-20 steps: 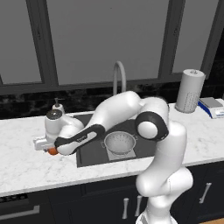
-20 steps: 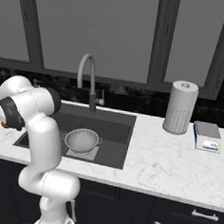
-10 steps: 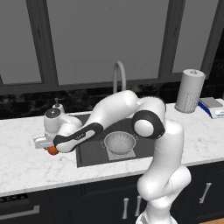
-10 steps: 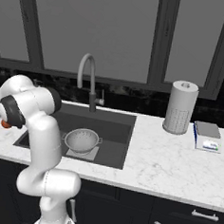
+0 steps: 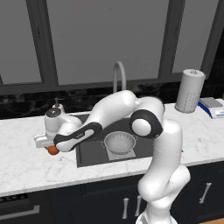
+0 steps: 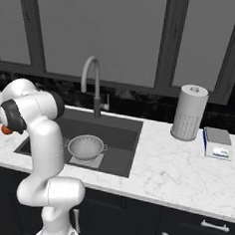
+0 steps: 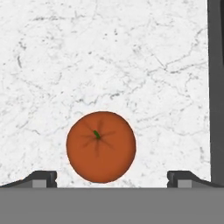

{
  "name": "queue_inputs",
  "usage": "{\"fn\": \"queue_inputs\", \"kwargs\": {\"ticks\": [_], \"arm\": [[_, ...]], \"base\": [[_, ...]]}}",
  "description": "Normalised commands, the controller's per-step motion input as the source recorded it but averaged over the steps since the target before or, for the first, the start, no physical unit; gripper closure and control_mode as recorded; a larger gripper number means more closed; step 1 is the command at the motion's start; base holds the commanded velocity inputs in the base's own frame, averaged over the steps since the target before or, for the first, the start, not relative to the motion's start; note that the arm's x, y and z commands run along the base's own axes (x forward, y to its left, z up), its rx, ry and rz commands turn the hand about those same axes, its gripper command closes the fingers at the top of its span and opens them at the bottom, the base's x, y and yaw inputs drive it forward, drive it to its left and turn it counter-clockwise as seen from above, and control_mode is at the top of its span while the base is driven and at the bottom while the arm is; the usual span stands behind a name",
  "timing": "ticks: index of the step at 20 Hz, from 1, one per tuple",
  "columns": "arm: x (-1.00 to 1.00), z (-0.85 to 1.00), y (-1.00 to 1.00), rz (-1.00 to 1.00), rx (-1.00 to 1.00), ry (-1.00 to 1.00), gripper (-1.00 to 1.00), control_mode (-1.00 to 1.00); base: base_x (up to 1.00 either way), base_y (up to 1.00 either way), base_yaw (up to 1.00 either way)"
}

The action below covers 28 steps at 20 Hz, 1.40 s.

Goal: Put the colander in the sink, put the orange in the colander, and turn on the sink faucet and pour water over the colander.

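The orange (image 7: pixel 100 146) is sitting on the white marble bench (image 7: pixel 109 61) left of the sink (image 5: pixel 94 151), its green stem end facing straight up at the hand camera; being round, it is showing no long axis. The hand (image 7: pixel 112 178) is hovering over it with fingers (image 7: pixel 41 178) spread wide, gripping nothing. The colander (image 5: pixel 119 143) is standing upright in the sink, under the sink faucet (image 5: pixel 119 75).

Marble counter (image 7: pixel 109 52), orange (image 7: pixel 101 146) seemingly atop.
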Motion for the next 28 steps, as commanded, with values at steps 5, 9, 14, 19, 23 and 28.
{"fn": "queue_inputs", "kwargs": {"ticks": [5, 9, 14, 19, 23, 28], "arm": [[0.04, -0.10, 0.01, 0.00, 0.00, 0.01, -1.00, -1.00], [0.11, -0.10, 0.07, 0.00, 0.00, 0.01, -1.00, -1.00], [0.13, -0.07, 0.09, 0.00, 0.00, 0.01, -1.00, -1.00], [0.09, -0.08, 0.10, 0.00, 0.00, 0.00, -1.00, -1.00], [0.06, -0.13, 0.11, 0.00, 0.00, 0.00, -1.00, -1.00], [0.06, -0.15, 0.12, 0.00, 0.00, 0.00, -1.00, -1.00]], "base": [[0.00, 0.00, 0.00], [0.00, 0.00, 0.00], [0.00, 0.00, 0.00], [0.00, 0.00, 0.00], [0.00, 0.00, 0.00], [0.00, 0.00, 0.00]]}}
